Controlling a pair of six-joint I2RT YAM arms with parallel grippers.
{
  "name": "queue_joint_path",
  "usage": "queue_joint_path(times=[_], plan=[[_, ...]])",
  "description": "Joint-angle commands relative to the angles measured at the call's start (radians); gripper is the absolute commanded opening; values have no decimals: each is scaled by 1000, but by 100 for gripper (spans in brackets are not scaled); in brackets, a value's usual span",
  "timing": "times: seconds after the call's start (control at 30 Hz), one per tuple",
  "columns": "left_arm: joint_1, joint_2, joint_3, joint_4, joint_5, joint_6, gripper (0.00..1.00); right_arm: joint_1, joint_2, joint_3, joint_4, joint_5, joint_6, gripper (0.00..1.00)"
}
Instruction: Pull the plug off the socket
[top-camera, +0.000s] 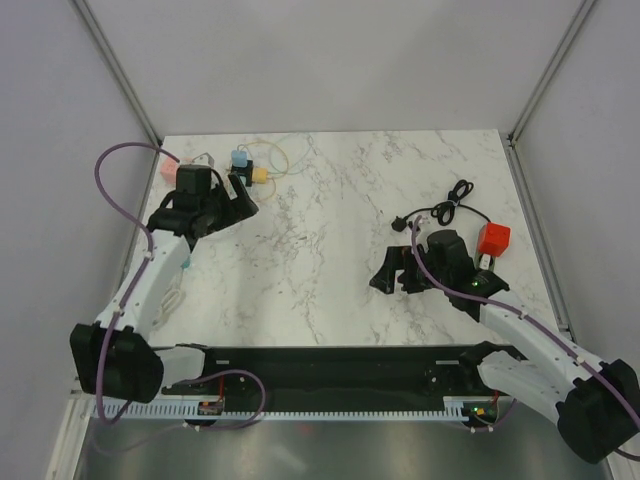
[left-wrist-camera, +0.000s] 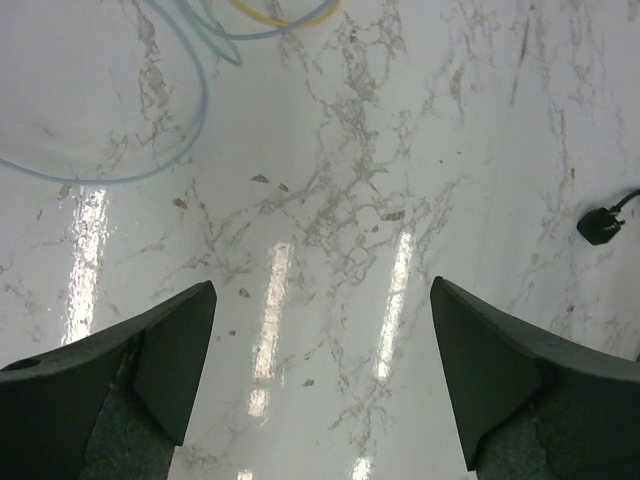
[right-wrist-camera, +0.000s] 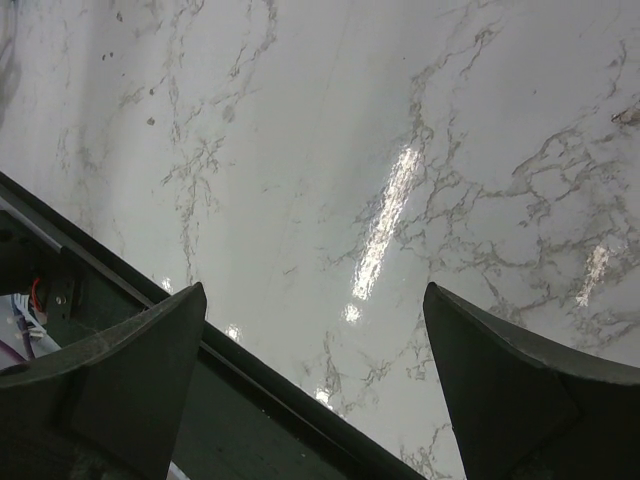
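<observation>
Seen from above, the left gripper (top-camera: 243, 198) is spread wide and empty at the far left, just beside a pink block (top-camera: 168, 170), a blue block (top-camera: 240, 160) and a yellow block (top-camera: 260, 175) with thin cables. The right gripper (top-camera: 392, 275), equally wide and empty, points away from the red block (top-camera: 493, 238), whose black cord (top-camera: 450, 205) loops off to a loose black plug (top-camera: 403, 224). Which pair is actually mated cannot be told, so grabbing the wrong piece is the first risk. The left wrist view shows only bare table (left-wrist-camera: 330, 200) between its fingers, with a light blue cable (left-wrist-camera: 130, 180) ahead, so closing here would catch nothing. The right wrist view faces mostly bare table, with the dark base rail (right-wrist-camera: 250, 400) across its lower left corner. A one-handed pull on an unpinned socket would probably just drag the whole assembly.
</observation>
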Motion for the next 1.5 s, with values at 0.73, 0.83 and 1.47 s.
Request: queue_joint_path(times=[0.73, 0.83, 1.47], plan=[[137, 680, 378, 427, -97, 456, 76, -2, -308, 58, -72, -86, -76, 98], [137, 718, 396, 433, -68, 485, 77, -3, -311, 63, -74, -82, -81, 98], [120, 894, 551, 425, -30, 556, 78, -2, -283, 66, -79, -93, -90, 98]])
